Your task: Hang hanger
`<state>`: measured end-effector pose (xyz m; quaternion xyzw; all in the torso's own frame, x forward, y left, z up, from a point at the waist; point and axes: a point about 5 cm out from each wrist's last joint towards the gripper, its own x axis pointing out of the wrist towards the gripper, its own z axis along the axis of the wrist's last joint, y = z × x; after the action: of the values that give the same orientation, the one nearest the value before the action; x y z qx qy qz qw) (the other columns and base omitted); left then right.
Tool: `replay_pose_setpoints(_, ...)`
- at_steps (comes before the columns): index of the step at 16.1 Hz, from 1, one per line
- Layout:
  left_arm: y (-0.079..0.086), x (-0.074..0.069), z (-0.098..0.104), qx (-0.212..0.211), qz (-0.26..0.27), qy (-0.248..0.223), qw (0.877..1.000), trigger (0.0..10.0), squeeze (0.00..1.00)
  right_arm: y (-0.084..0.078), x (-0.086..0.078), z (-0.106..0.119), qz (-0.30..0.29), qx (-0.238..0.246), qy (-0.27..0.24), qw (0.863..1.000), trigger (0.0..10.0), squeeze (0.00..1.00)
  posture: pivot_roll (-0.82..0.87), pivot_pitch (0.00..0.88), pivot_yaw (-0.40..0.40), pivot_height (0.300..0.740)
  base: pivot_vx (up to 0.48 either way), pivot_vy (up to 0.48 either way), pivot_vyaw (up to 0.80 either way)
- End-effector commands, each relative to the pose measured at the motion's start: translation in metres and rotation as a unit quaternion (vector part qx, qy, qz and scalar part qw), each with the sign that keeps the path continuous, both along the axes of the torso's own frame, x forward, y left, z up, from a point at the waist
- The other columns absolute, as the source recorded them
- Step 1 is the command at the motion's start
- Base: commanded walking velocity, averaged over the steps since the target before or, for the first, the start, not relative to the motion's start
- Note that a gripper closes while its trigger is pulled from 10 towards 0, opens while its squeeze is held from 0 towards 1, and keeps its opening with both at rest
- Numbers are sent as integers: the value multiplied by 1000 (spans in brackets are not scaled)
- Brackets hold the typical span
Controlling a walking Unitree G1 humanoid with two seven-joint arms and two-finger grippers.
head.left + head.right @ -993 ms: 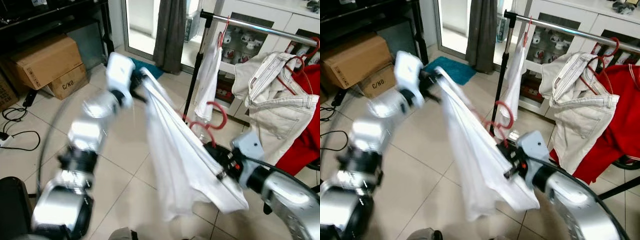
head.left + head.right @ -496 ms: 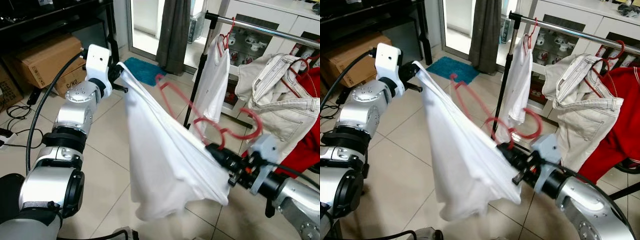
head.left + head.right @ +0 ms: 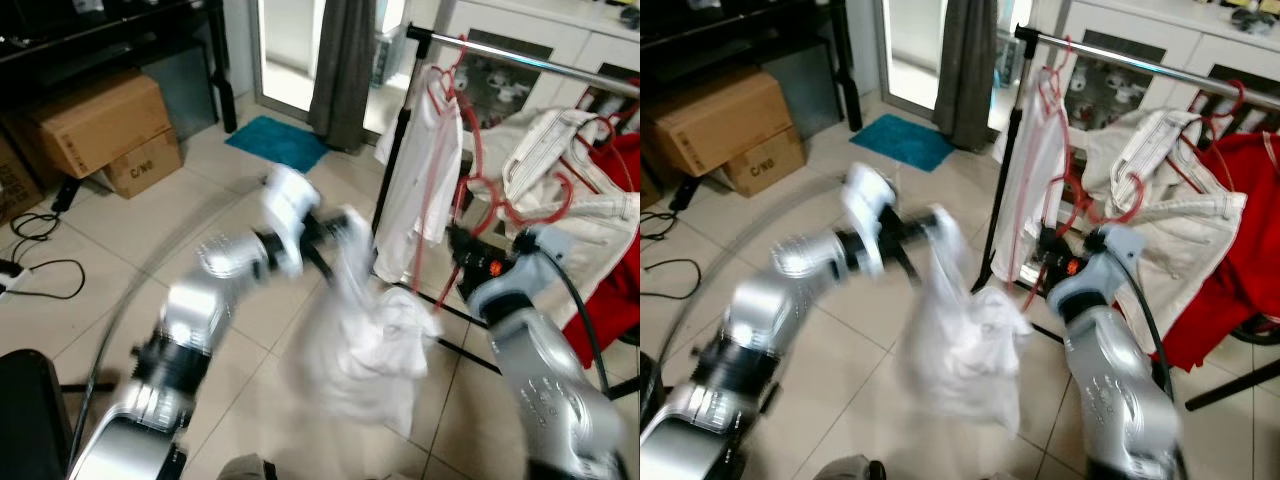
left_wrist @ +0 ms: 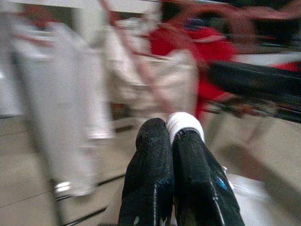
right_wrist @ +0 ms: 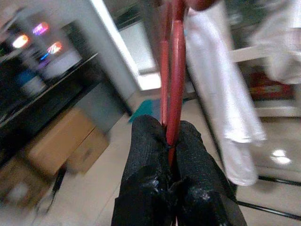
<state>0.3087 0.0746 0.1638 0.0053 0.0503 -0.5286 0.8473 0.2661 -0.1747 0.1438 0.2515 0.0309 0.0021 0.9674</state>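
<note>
Half a second ago the white shirt (image 3: 365,335) was stretched taut between the arms; now it sags in a bunch near the floor. The left gripper (image 4: 170,141), swung rightward, pinches its fabric. The right gripper (image 5: 165,141), clamped on the red hanger (image 5: 173,70), has risen toward the clothes rail (image 3: 520,60).

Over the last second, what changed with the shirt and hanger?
The white shirt, earlier stretched taut between both grippers, now hangs bunched and slack. The left gripper swung in toward the rack, still pinching the shirt. The right gripper lifted the red hanger upright toward the rail; it is still clamped on it. The white shirt on the rack has swung round to show wider; the other clothes there look unchanged.
</note>
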Motion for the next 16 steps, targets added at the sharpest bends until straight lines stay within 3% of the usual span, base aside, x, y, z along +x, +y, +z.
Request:
replay_pose_setpoints(1,1,-8,12,-9,-33,-9,999,0,0,-19,2,-1,-66,8,4,998,0,0,-16,13,-20,740,0,0,0)
replay_pose_setpoints(3,9,-18,14,-8,-46,5,999,0,0,-30,7,-1,-100,-26,8,995,0,0,-10,20,-20,740,0,0,0)
replay_pose_setpoints(5,21,-24,16,-11,-24,15,1000,0,0,-37,8,1,-117,-55,7,992,0,0,-8,28,-18,740,0,0,0)
replay_pose_setpoints(6,24,-28,16,-16,-20,24,999,0,0,-39,8,3,-124,-41,0,991,0,0,-6,32,-18,740,0,0,0)
replay_pose_setpoints(7,29,-34,18,-60,-4,48,997,0,0,-45,9,10,-161,102,-37,981,0,0,-3,38,-16,740,0,0,0)
replay_pose_setpoints(8,30,-36,26,-127,4,68,990,0,0,-47,9,17,-175,193,-74,963,0,0,-9,41,-12,740,0,0,0)
replay_pose_setpoints(9,32,-36,52,-268,5,85,960,0,0,-49,9,28,-172,243,-119,947,0,0,-9,41,-12,740,0,0,0)
replay_pose_setpoints(10,34,-35,63,-321,4,85,943,0,0,-49,9,30,-165,238,-129,948,0,0,-15,46,-10,740,0,0,0)
replay_pose_setpoints(11,47,-27,96,-437,8,72,897,0,0,-28,12,26,-82,26,-93,992,0,0,-14,47,-9,740,0,0,0)
replay_pose_setpoints(12,51,-22,102,-440,9,78,895,0,0,-19,14,15,-59,-42,-69,995,0,0,-8,44,-14,740,0,0,0)
replay_pose_setpoints(13,51,-22,102,-438,9,83,895,0,0,-18,14,15,-56,-43,-71,995,0,0,-8,44,-14,740,0,0,0)
replay_pose_setpoints(14,46,-22,97,-402,10,98,910,0,0,-12,17,18,-42,-48,-82,995,0,0,-2,39,-15,740,0,0,0)
replay_pose_setpoints(15,35,-24,82,-307,17,120,944,0,0,0,23,27,-20,-44,-111,993,0,0,-2,39,-15,740,0,0,0)
replay_pose_setpoints(16,25,-22,67,-237,31,142,961,0,0,6,29,39,-29,36,-142,989,0,0,1,37,-10,740,0,0,0)
